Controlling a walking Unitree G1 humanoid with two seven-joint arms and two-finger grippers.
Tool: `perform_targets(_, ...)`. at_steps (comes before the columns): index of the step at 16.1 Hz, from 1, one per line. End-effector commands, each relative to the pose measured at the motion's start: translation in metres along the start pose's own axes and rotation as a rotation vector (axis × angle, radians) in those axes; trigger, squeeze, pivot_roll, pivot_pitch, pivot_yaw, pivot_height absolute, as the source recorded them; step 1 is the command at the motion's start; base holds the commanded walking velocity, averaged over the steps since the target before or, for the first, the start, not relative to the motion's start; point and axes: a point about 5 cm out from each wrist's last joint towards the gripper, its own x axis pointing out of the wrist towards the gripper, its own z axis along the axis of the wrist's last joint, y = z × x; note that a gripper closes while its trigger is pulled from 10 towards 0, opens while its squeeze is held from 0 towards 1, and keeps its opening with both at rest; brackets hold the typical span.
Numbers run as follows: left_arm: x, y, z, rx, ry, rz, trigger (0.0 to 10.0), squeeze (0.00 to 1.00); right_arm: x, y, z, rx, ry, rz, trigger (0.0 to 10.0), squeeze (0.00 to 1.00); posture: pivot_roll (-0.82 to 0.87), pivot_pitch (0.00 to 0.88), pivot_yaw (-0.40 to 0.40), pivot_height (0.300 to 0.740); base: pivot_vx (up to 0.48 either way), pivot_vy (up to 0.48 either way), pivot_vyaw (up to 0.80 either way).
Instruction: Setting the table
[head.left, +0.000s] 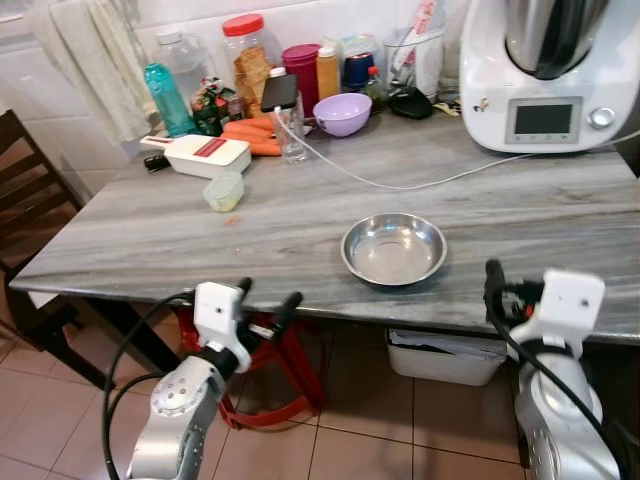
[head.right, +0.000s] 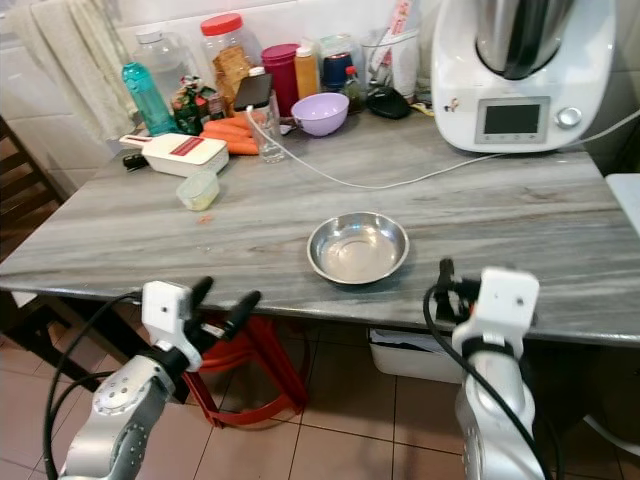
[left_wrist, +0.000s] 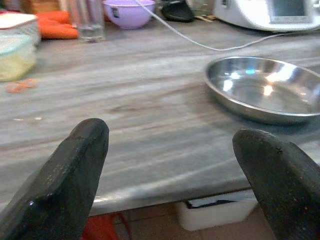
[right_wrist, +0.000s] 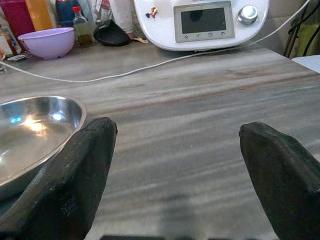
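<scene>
The steel bowl (head.left: 394, 249) sits alone on the grey marbled surface (head.left: 180, 235) near its front edge, at about 5 o'clock from the centre, and by the look of it empty. That seems the one place-setting item laid out so far; no cutlery, plate or cup accompanies it, so the table setting looks barely started.

The left gripper (head.left: 266, 299) hovers just off the front edge at 7 o'clock, released, its fingers (left_wrist: 70, 180) spread wide with nothing between them. The right gripper (right_wrist: 177, 175) waits at 5 o'clock, just beside the bowl's right rim, likewise released and holding nothing.

Possible further items stand along the back at 11 to 12 o'clock: a lilac bowl (head.left: 342, 113), a drinking glass (head.left: 290, 130), carrots (head.left: 250, 137), jars and bottles, though the clutter there is hard to sort. A white kitchen machine (head.left: 545, 70) occupies 1 o'clock, its cable (head.left: 400, 185) trailing across the surface behind the steel bowl.
</scene>
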Motion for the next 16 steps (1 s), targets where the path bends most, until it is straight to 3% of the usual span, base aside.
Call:
perform_targets(1,0.001,0.007,0.003,0.031,-0.003,0.054,10.0,0.0,-0.003,0.006,0.012,0.002,-0.039,0.024,10.0,1.0,-0.13,0.0,0.16,0.74,0.0,0.0,0.0)
perform_targets(4,-0.001,0.016,0.001,0.066,0.008,0.172,10.0,0.0,-0.009,-0.002,0.014,-0.03,-0.061,-0.003,10.0,1.0,-0.13,0.0,0.156,0.74,0.0,0.0,0.0)
perform_targets(9,-0.018,0.033,-0.014,0.029,0.052,0.316,10.0,0.0,-0.027,-0.001,0.004,-0.068,-0.024,0.058,10.0,1.0,-0.11,0.0,0.111,0.74,0.0,0.0,0.0)
perform_targets(14,-0.022,0.028,-0.021,-0.011,0.032,0.398,10.0,0.0,-0.014,0.001,0.003,-0.118,0.006,0.157,10.0,1.0,-0.08,0.0,-0.003,0.74,0.0,0.0,0.0)
perform_targets(16,-0.025,0.03,-0.021,-0.003,0.03,0.421,10.0,0.0,-0.008,0.002,0.005,-0.108,-0.003,0.172,10.0,1.0,-0.07,0.0,0.013,0.74,0.0,0.0,0.0)
